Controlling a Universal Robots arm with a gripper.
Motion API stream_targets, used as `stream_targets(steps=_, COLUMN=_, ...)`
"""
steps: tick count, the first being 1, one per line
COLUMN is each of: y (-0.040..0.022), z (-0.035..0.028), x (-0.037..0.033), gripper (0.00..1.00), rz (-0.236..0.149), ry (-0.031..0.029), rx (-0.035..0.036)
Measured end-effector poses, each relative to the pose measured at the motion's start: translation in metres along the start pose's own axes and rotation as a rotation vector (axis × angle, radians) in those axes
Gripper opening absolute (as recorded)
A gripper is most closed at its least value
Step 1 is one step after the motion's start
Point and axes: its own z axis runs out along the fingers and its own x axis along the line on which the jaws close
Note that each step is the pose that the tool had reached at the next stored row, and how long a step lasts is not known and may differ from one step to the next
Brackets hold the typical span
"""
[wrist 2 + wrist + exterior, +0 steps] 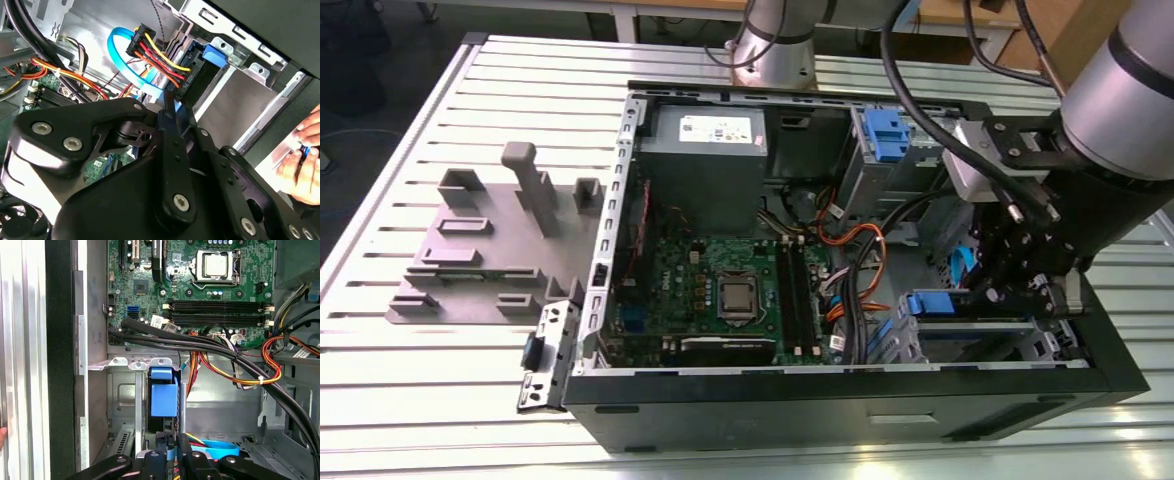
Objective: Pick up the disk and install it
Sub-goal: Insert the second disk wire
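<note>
The disk [163,400] stands on edge in the drive cage [122,405] at the case's front corner. Its blue carrier end faces me in the first wrist view; its label face is hidden. In the exterior view the blue carrier [937,303] sits at the case's lower right, with my gripper [1014,295] right beside it. In the second wrist view the black jaws come close together at a narrow tip [168,107] with a sliver of blue between them, near the disk's dark side [200,72]. My gripper [175,455] is part open just above the disk's near end.
Red, yellow and orange power wires [160,55] and a blue data cable [117,50] hang close to the disk. The motherboard [200,295] lies beyond. A grey power-supply box [707,135] and a blue bracket [887,130] sit at the case's back. A grey fixture [494,250] and a person's hand [305,155] are outside.
</note>
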Motion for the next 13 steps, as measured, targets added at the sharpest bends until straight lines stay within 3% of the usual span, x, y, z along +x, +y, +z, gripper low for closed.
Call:
stream_targets(steps=5, y=-0.0006, z=-0.0106, x=-0.0002, gripper=0.24, rz=0.000, ry=0.0001, rx=-0.0013)
stream_targets(steps=9, y=-0.0006, z=-0.0112, x=-0.0002, gripper=0.22, rz=0.000, ry=-0.0002, rx=-0.0015)
stream_targets(steps=10, y=-0.0006, z=-0.0113, x=-0.0002, gripper=0.16, rz=0.000, ry=-0.0001, rx=-0.0015)
stream_targets(steps=13, y=-0.0006, z=-0.0116, x=-0.0002, gripper=0.11, rz=0.000, ry=-0.0001, rx=-0.0016)
